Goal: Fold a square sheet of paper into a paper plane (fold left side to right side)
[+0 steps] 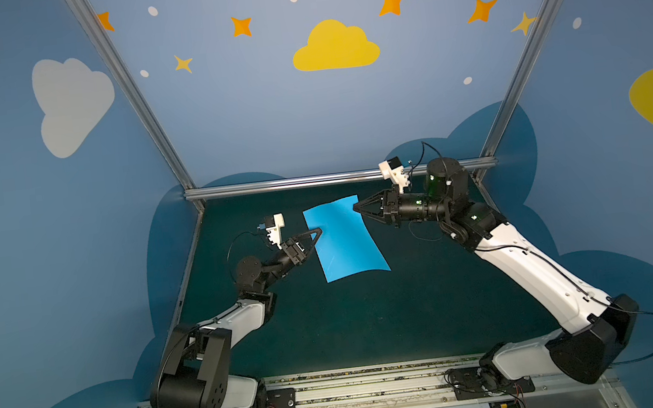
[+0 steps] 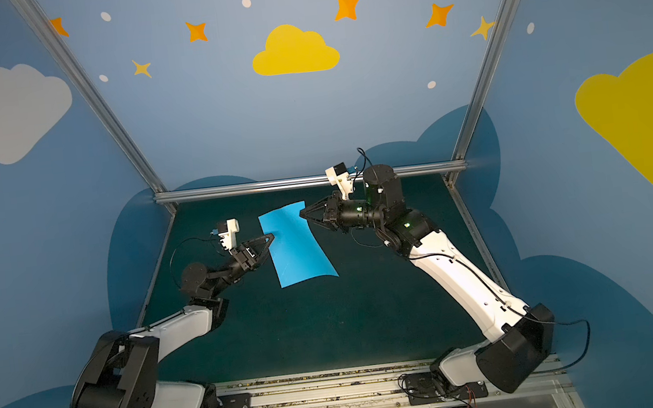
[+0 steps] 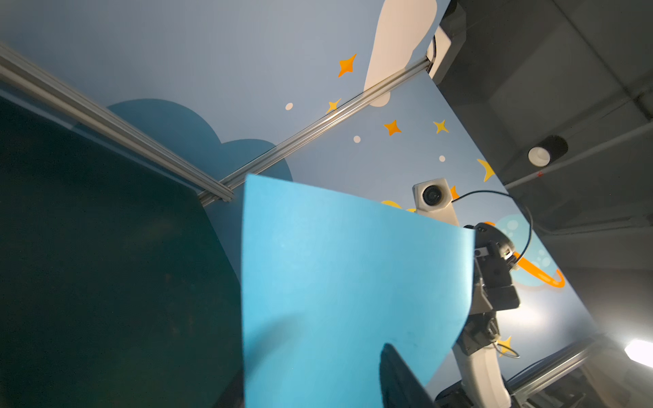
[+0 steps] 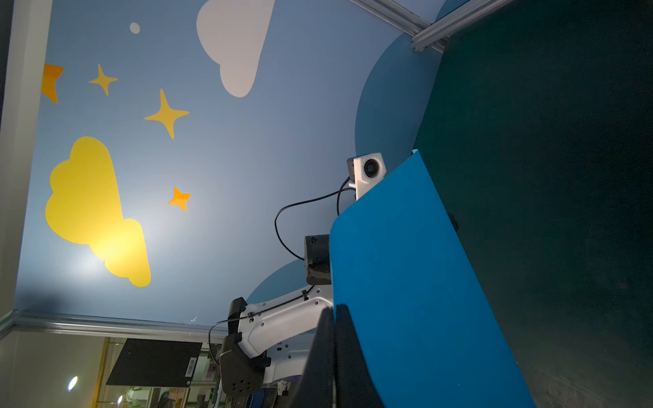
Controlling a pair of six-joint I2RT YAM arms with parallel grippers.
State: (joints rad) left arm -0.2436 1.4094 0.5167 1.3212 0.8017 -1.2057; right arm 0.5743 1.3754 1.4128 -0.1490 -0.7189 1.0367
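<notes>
The square sheet of paper (image 1: 343,238) sits a little below the centre in both top views (image 2: 294,246). It is thin, smooth and matte sky-blue with no print, and it bows so that its lower edge curves over the dark green, felt-like bench (image 1: 372,325). Whether that edge touches the bench cannot be told. The right jaws meet the sheet at its upper right corner and are closed tight on it. In the right wrist view two black fingers (image 4: 318,360) lie pressed together at the bottom middle of the frame, with the paper's edge caught between them. The left jaws reach the sheet's left edge, near its upper third. In the left wrist view one black finger (image 3: 399,381) lies in front of the paper at the bottom of the frame, with a soft shadow to its left. The tips straddle the edge, but whether they pinch it I cannot tell. Both arms have glossy white shells and black joints, the left arm (image 1: 241,315) and the right arm (image 1: 533,273). The only label is a white barcode sticker (image 4: 190,365) on a black panel (image 4: 152,362) at the lower left of the right wrist view, too small to read.
</notes>
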